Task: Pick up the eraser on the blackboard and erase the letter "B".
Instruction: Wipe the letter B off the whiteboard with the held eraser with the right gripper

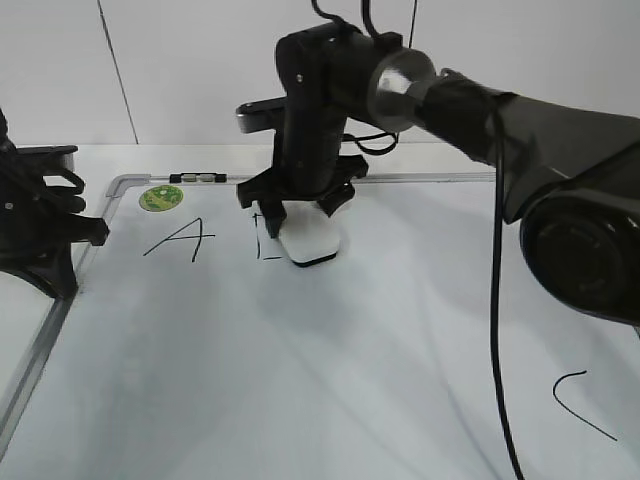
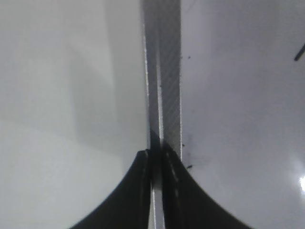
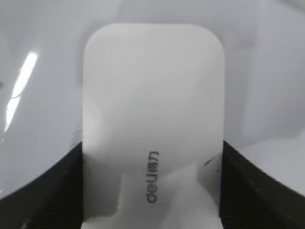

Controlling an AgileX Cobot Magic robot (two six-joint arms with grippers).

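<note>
The blackboard (image 1: 300, 370) is a white board with a grey frame lying flat. My right gripper (image 1: 305, 215) is shut on the eraser (image 1: 312, 243), a white rounded block, and holds it flat on the board over the letter "B" (image 1: 262, 240); only the B's left stroke and bottom corner still show. In the right wrist view the eraser (image 3: 152, 109) fills the space between the two black fingers (image 3: 152, 191). My left gripper (image 1: 75, 235) is shut on the board's left frame rail (image 2: 164, 71), seen between its fingers (image 2: 157, 157).
A black "A" (image 1: 182, 240) is left of the eraser. A round green sticker (image 1: 160, 197) and a small clip (image 1: 198, 178) sit at the top left of the frame. A curved "C" stroke (image 1: 580, 400) is at the lower right.
</note>
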